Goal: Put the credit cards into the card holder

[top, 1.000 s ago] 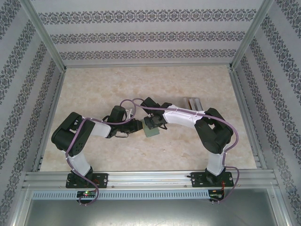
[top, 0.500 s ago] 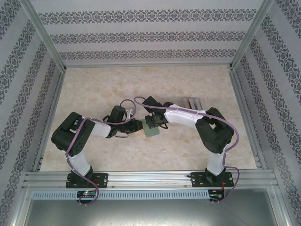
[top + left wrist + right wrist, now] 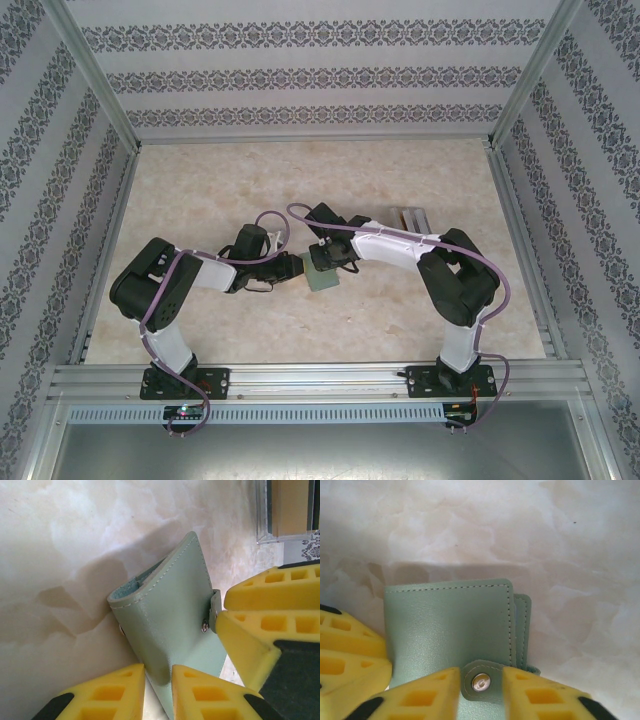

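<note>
Sage-green card holder (image 3: 165, 625) lies shut on the table (image 3: 470, 525), its near edge pinched by the left gripper (image 3: 157, 674). The right gripper (image 3: 480, 676) straddles the snap tab (image 3: 481, 682) with a narrow gap; I cannot tell whether it grips. The tab likely needs peeling off squarely while the left gripper anchors. The clear rack (image 3: 265, 515), holding a tan credit card (image 3: 290, 505), stands apart.

Card holder (image 3: 447, 630); tab (image 3: 481, 682) seemingly between fingers (image 3: 420, 697)

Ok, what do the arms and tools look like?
Left arm and right arm: black joints, white link covers, a purple cable trailing along each. Left tool and right tool have yellow fingers with square recesses, black behind.
</note>
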You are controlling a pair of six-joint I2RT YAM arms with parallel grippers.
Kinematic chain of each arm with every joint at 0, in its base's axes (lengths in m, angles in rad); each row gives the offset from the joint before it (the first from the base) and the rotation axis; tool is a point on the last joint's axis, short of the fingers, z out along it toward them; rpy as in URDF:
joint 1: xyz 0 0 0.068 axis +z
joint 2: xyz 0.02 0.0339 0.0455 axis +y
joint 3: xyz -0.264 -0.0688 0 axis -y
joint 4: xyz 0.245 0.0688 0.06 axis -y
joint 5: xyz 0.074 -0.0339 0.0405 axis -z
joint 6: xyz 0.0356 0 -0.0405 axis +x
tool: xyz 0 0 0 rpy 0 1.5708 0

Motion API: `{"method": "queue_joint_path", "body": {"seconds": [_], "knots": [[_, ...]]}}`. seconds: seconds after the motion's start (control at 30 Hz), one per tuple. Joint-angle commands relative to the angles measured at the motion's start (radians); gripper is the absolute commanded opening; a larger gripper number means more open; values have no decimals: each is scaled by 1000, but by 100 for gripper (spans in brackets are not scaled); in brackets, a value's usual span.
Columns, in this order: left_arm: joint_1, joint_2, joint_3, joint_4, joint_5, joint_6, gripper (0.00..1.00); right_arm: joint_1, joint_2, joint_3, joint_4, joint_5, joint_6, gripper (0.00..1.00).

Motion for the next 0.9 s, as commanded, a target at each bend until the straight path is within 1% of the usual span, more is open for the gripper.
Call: {"method": "queue_joint_path", "body": {"seconds": [0.0,0.07,0.2,0.5,0.6,0.7,0.87], "knots": [[-26,75,-20,-96,-63,10,22,-1,-5,-8,-3,-7,4,33],[-24,76,-20,-96,-63,10,22,0,5,-3,-8,-4,4,33],[-25,75,-19,-97,-63,10,22,3,23,5,-10,-2,3,28],[-25,76,-17,-100,-64,11,22,8,38,19,-24,7,-1,29],[-25,77,-16,-98,-61,12,22,7,35,20,-17,-1,-1,21],[-25,77,-18,-96,-60,13,22,7,21,20,-14,-11,-4,19],[-26,73,-20,-98,-63,12,22,6,-3,23,-19,-15,-8,22]]}}
